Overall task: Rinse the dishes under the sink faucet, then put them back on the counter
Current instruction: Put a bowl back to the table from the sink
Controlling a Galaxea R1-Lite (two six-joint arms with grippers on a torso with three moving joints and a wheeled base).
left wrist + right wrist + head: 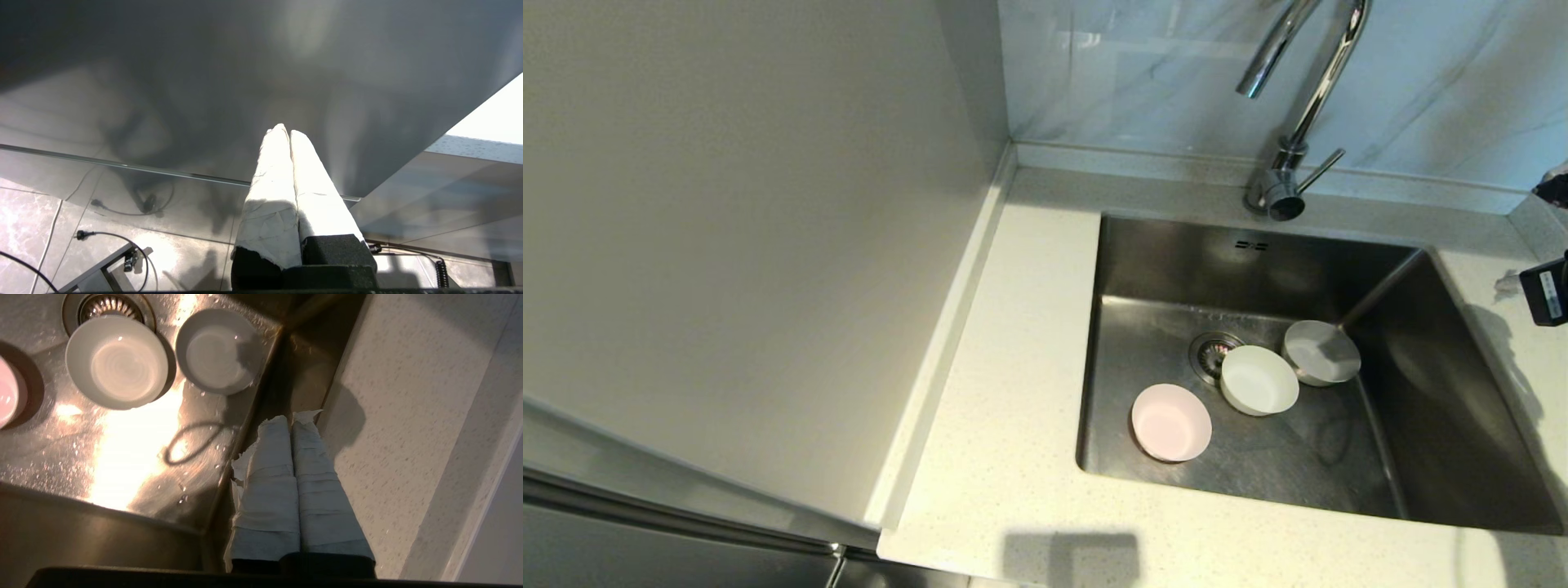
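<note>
A: So, which way do the bowls lie from the right claw [292, 416]?

B: The right claw hangs over the sink's [1462, 392] right wall, where steel meets bench [1013, 343], its taped fingers [269, 465] pressed together on nothing. From its tips the grey bowl [218, 351] is the closest, sitting in the basin beyond and to one side. The white bowl [116, 361] is next past it, by the drain [107, 304], and the pink bowl [6, 396] lies farthest.

A: Long axis to worry about?

B: None; all are round, mouths up, so my guess is a rim pinch from any side would do.

A: And the left claw [288, 132]?

B: Closed too, empty, parked low beside a dark cabinet front, well away. The right one is clearly nearer.

A: Count?

B: Three bowls, all on the sink floor; one drain; one faucet [1298, 106], its spout above the back of the basin, no water visibly running. Nothing stands on the bench yet.
</note>
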